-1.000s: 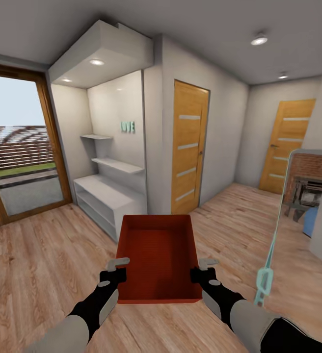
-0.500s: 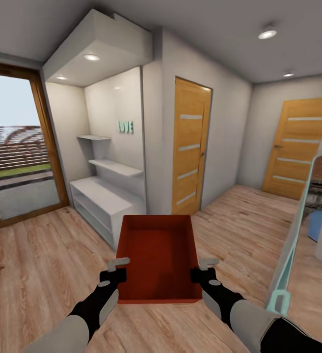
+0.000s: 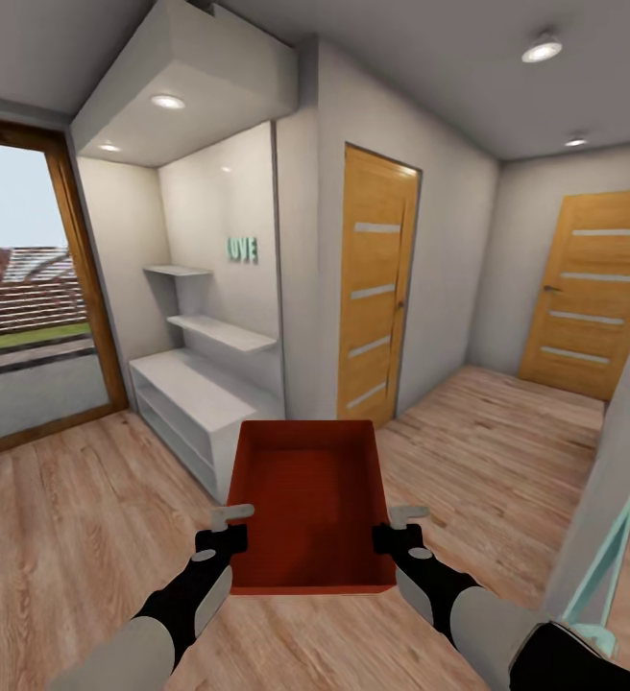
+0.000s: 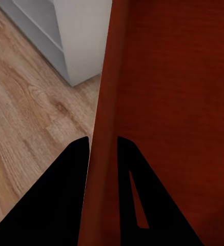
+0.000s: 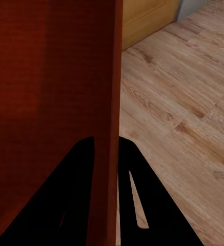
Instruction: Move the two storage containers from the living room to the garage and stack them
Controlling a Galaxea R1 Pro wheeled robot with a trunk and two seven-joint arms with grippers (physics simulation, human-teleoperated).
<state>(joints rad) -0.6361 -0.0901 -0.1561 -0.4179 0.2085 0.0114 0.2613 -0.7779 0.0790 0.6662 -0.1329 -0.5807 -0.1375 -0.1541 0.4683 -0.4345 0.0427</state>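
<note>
One orange-red storage container (image 3: 310,499) hangs level in front of me above the light wood-plank floor of the living room. My left gripper (image 3: 229,526) is shut on its left wall and my right gripper (image 3: 404,525) on its right wall. In the left wrist view the thin red wall (image 4: 105,92) runs between the two black fingers (image 4: 65,200) of the left gripper (image 4: 102,141). The right wrist view has the other wall (image 5: 107,77) pinched by the right gripper (image 5: 105,141) in the same way. The container is empty. The garage is out of view.
A white shelf unit (image 3: 195,398) stands in an alcove ahead to the left, close beyond the container. Beside it is a shut wooden door (image 3: 375,288), with another wooden door (image 3: 584,293) at the far right. A wood-framed glass door (image 3: 27,307) is at the left, and a teal-edged panel (image 3: 611,547) stands close on the right.
The whole view has shifted: the alcove and doors are nearer, the glass door has slid left and the teal panel right. The container stays held the same between both grippers.
</note>
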